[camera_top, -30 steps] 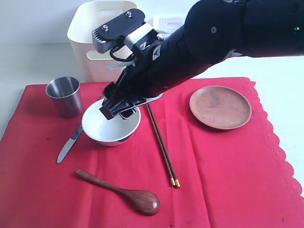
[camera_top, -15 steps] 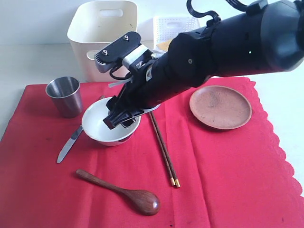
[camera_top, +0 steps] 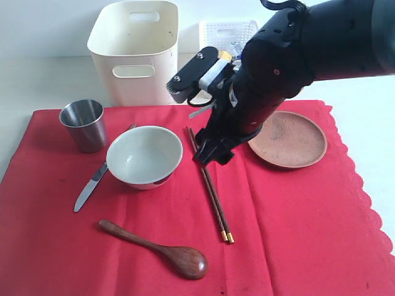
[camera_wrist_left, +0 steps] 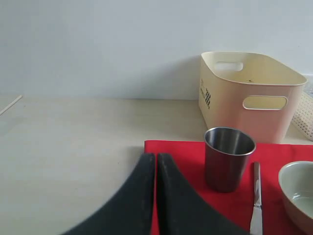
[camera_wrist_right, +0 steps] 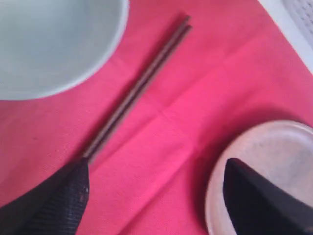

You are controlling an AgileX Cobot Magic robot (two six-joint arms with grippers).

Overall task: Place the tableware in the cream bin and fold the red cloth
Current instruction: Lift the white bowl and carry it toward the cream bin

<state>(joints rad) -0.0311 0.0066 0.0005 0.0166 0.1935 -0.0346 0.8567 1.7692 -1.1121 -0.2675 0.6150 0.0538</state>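
Observation:
The red cloth (camera_top: 290, 216) lies spread flat and carries all the tableware. On it are the steel cup (camera_top: 83, 125), white bowl (camera_top: 144, 155), silver knife (camera_top: 91, 185), dark chopsticks (camera_top: 211, 188), wooden spoon (camera_top: 157, 250) and brown plate (camera_top: 286, 139). The cream bin (camera_top: 133, 49) stands behind the cloth. My right gripper (camera_top: 213, 155) hovers open over the chopsticks' far end, between bowl and plate, holding nothing. Its wrist view shows the chopsticks (camera_wrist_right: 137, 88), bowl (camera_wrist_right: 54, 44) and plate (camera_wrist_right: 274, 161) below the spread gripper (camera_wrist_right: 156, 166). My left gripper (camera_wrist_left: 155, 161) is shut and empty near the cloth's corner, short of the cup (camera_wrist_left: 228, 157).
A white lattice basket (camera_top: 228, 31) with food in it stands behind the right arm, beside the bin. The cloth's scalloped edge (camera_top: 364, 191) runs along the right side. Bare pale tabletop (camera_wrist_left: 73, 142) lies left of the cloth.
My right arm has swung right, from over the bowl to above the chopsticks beside the plate. The bowl stays where it was. Nothing has been picked up.

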